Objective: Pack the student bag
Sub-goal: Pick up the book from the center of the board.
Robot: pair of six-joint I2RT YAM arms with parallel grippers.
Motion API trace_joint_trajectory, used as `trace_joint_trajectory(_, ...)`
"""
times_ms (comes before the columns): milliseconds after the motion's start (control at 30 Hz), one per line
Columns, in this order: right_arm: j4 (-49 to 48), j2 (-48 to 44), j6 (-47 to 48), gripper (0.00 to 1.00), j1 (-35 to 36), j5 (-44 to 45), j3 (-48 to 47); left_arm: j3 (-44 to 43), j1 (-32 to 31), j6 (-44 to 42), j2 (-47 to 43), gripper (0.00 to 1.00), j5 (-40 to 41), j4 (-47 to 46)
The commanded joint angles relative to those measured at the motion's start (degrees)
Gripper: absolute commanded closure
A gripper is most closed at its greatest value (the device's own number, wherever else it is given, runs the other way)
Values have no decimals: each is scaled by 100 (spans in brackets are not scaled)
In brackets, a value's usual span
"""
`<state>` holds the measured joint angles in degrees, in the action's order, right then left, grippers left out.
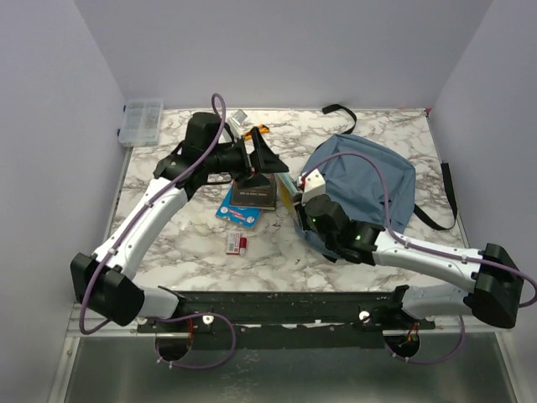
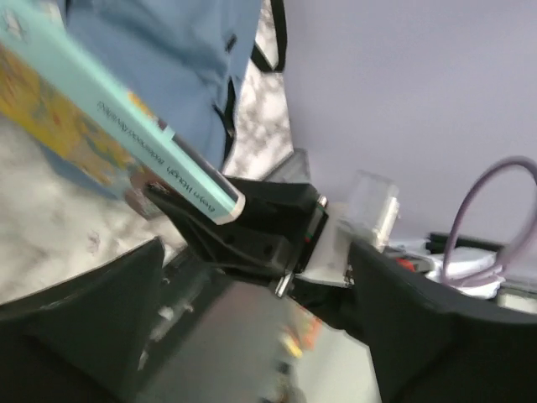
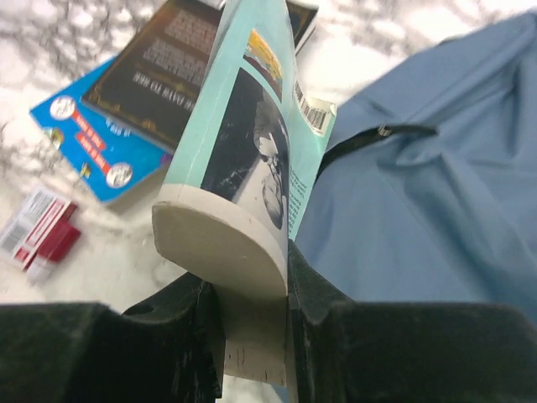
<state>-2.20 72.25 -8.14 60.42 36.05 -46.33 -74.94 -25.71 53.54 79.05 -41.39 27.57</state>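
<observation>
The dusty-blue student bag (image 1: 369, 180) lies on the marble table at centre right; it also shows in the right wrist view (image 3: 436, 193) and the left wrist view (image 2: 168, 50). My right gripper (image 1: 308, 203) (image 3: 252, 290) is shut on a teal paperback book (image 3: 252, 126), held upright on its edge at the bag's left rim; the book also shows in the top view (image 1: 289, 189) and the left wrist view (image 2: 101, 101). My left gripper (image 1: 261, 162) (image 2: 256, 281) is open, hovering over a dark book (image 1: 256, 195) just left of the teal book.
The dark book (image 3: 168, 75) rests on a blue flat packet (image 1: 237, 214) (image 3: 92, 143). A small red-and-white box (image 1: 237, 243) (image 3: 42, 231) lies nearer the front. A clear plastic organiser (image 1: 141, 122) stands at the back left. Black bag straps (image 1: 447, 193) trail off to the right.
</observation>
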Motion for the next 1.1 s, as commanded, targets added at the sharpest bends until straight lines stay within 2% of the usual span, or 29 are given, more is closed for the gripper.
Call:
trace_joint_trajectory(0,1151,-666,-1103,99,-258,-1659,-280,-502,40,-1598,-766,2,938,186)
trace_joint_trajectory(100,1534,-1173,-1322,99,-499,-2571,-356,-582,40,-2267,-1215,2,1387,198)
trace_joint_trajectory(200,1711,-1651,-1520,99,-830,-4164,-462,-481,40,-2693,-1672,2,1859,6)
trace_joint_trajectory(267,1814,-1830,-1724,99,-1019,-4997,-689,-296,49,-2975,-1961,3,1739,-332)
trace_joint_trajectory(400,1907,-1820,-2117,99,-1094,-6274,-1287,-169,66,-3446,-2143,2,503,-698)
trace_joint_trajectory(567,1792,-1844,-2261,99,-1094,-7365,-1790,-300,65,-3351,-1906,2,-1419,-867)
trace_joint_trajectory(667,1825,-1995,-2091,99,-1094,-7790,-1922,-146,66,-3312,-1958,2,-2138,-929)
trace_joint_trajectory(833,2178,-2351,-1911,99,-1094,-7561,-2096,296,58,-2900,-2322,2,-3325,-1315)
trace_joint_trajectory(967,2278,-2487,-1860,99,-1094,-7457,-2127,823,58,-2536,-2853,2,-3703,-1967)
trace_joint_trajectory(1067,2303,-2533,-1894,99,-1094,-7297,-2168,929,58,-2236,-3039,2,-3490,-2159)
